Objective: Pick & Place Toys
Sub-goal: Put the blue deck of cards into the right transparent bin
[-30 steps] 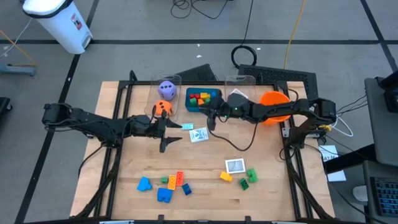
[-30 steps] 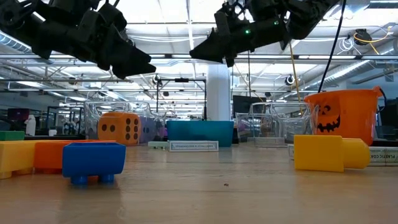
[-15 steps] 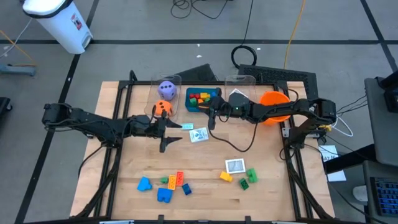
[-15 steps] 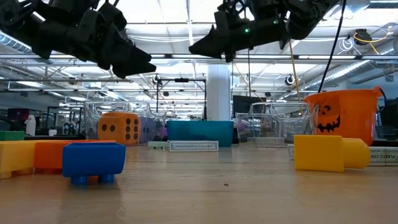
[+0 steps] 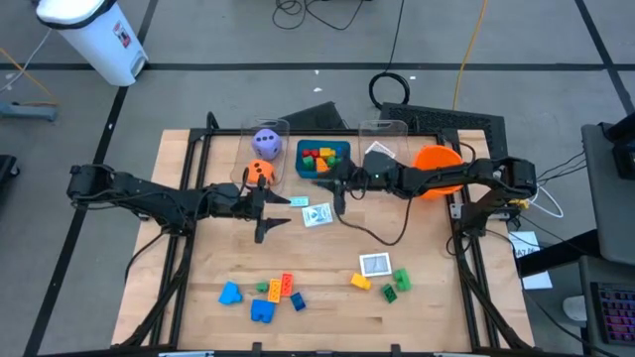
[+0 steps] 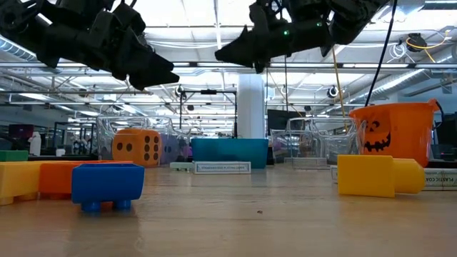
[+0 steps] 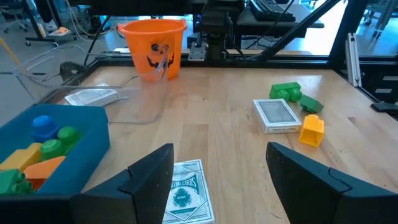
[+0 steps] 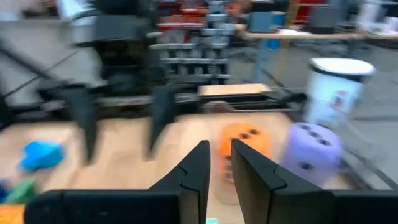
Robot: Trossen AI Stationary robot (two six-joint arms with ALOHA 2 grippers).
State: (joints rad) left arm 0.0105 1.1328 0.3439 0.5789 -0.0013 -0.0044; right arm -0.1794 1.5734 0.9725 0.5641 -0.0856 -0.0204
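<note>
The left gripper (image 5: 266, 210) hangs in the air over the middle of the table, and its two fingers are spread apart with nothing between them. A white card (image 5: 317, 214) lies flat on the wood just at its 3 o'clock side. The right gripper (image 5: 328, 181) is up in the air at 12 o'clock on the table, right next to the blue tray (image 5: 342, 149). Its fingers are almost pressed together, and they look empty.

Most toys wait at 6 o'clock: the blue bricks (image 5: 261, 310) and the green bricks (image 5: 394, 283), with another card (image 5: 375, 264) by them. The orange die (image 5: 258, 173) and the purple die (image 5: 265, 142) sit in a clear bin (image 5: 281, 125) at 11 o'clock.

The two arms are close. If both go for the card, they could bump. The card is flat and thin, so the fingers may slide over it or push it away.
</note>
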